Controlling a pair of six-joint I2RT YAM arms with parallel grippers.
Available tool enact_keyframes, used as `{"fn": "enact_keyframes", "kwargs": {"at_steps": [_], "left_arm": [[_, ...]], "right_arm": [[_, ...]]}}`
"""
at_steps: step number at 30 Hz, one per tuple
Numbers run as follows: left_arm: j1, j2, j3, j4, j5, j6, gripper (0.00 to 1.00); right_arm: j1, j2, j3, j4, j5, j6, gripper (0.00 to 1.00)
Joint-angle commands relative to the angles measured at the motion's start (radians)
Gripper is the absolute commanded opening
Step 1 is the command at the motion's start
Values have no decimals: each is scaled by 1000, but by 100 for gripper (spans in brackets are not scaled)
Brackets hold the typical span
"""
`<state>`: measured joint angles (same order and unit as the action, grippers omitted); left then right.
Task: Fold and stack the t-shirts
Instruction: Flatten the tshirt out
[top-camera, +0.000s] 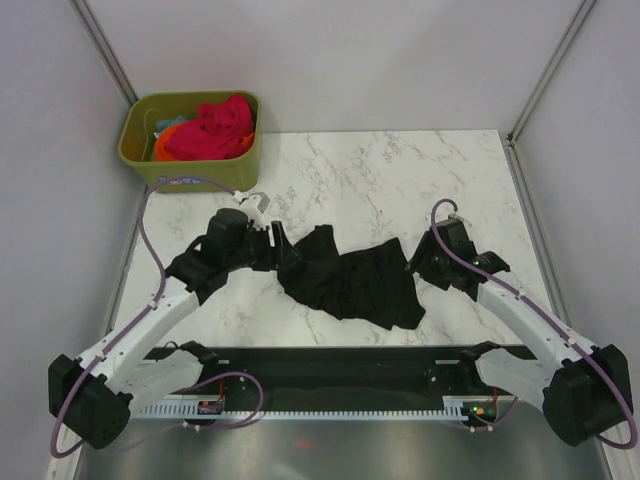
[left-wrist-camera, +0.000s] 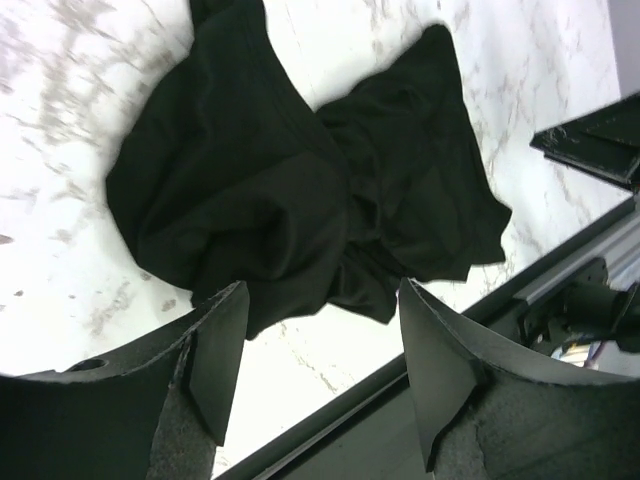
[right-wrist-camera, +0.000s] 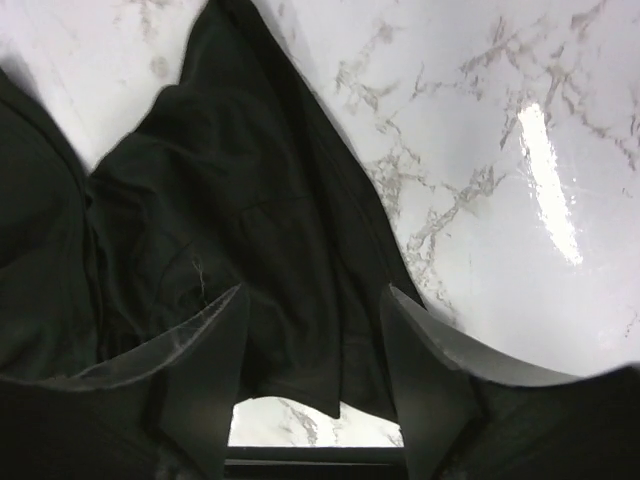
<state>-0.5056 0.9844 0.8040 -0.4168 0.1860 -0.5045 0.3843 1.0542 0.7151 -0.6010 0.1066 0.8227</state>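
A black t-shirt (top-camera: 350, 280) lies crumpled in the middle of the marble table; it also shows in the left wrist view (left-wrist-camera: 290, 190) and the right wrist view (right-wrist-camera: 230, 230). My left gripper (top-camera: 272, 245) is open at the shirt's left edge, its jaws (left-wrist-camera: 320, 360) wide apart just short of the cloth. My right gripper (top-camera: 418, 262) is open at the shirt's right edge, its jaws (right-wrist-camera: 312, 370) spread over the cloth without pinching it. More t-shirts, a pink-red one (top-camera: 212, 128), an orange one (top-camera: 162, 147) and a teal one (top-camera: 172, 123), lie bunched in the bin.
An olive-green plastic bin (top-camera: 190, 165) stands at the table's back left corner. A black rail (top-camera: 340, 368) runs along the near edge between the arm bases. Grey walls close in the left, back and right sides.
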Motion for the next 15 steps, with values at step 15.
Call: {"fn": "enact_keyframes", "kwargs": {"at_steps": [15], "left_arm": [[-186, 290, -39, 115, -36, -29, 71]], "right_arm": [[171, -31, -217, 158, -94, 294, 54]]}}
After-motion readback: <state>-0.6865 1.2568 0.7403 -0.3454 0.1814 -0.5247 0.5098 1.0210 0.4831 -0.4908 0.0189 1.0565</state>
